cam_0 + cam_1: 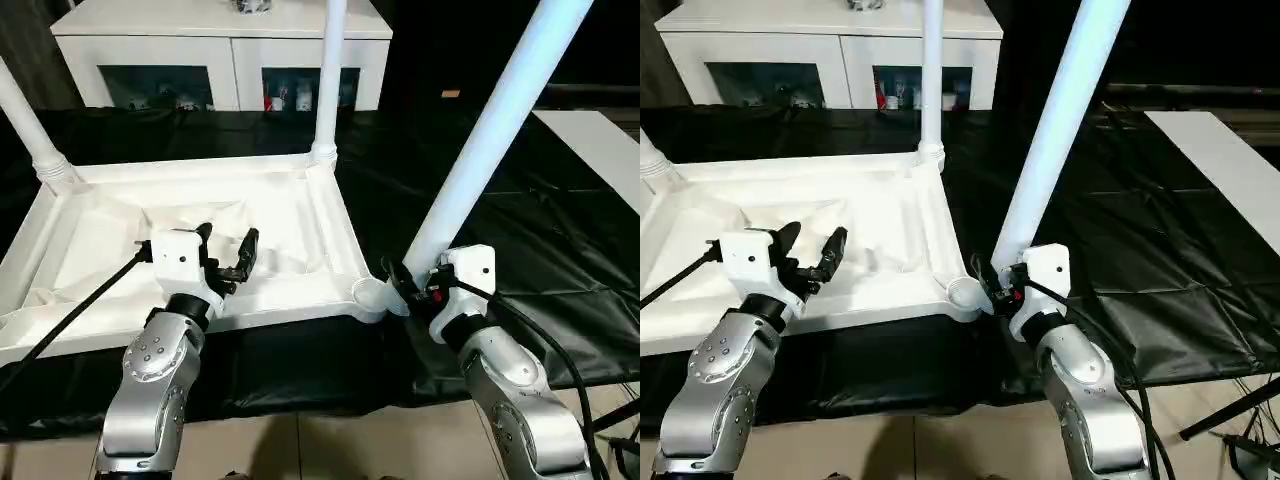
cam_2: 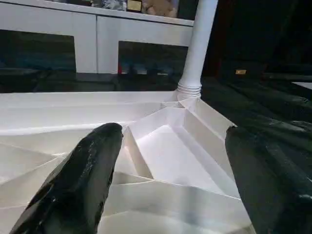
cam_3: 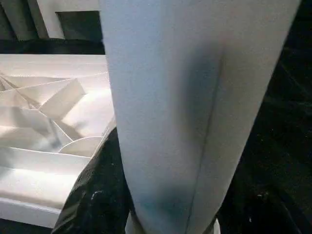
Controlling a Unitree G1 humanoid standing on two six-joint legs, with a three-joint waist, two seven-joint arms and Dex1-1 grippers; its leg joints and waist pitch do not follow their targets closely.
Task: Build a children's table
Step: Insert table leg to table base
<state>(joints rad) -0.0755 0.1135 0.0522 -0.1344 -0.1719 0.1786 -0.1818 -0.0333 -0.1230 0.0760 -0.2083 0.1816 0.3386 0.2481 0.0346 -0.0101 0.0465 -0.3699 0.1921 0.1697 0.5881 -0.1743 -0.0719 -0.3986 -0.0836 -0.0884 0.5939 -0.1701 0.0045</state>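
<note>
upturned table top [image 1: 100,250] lies ribbed side up on the black sheet [image 1: 560,250], two legs standing in its far corner sockets; left gripper [image 1: 228,255] hovers over the ribs, fingers spread wide, empty; right gripper [image 1: 410,283] clamps a tilted leg [image 1: 490,140] just beside the near-right socket [image 1: 368,293]

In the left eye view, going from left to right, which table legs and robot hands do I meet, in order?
Far-left leg → left hand → far-right leg → right hand, holding the tilted leg.
</note>
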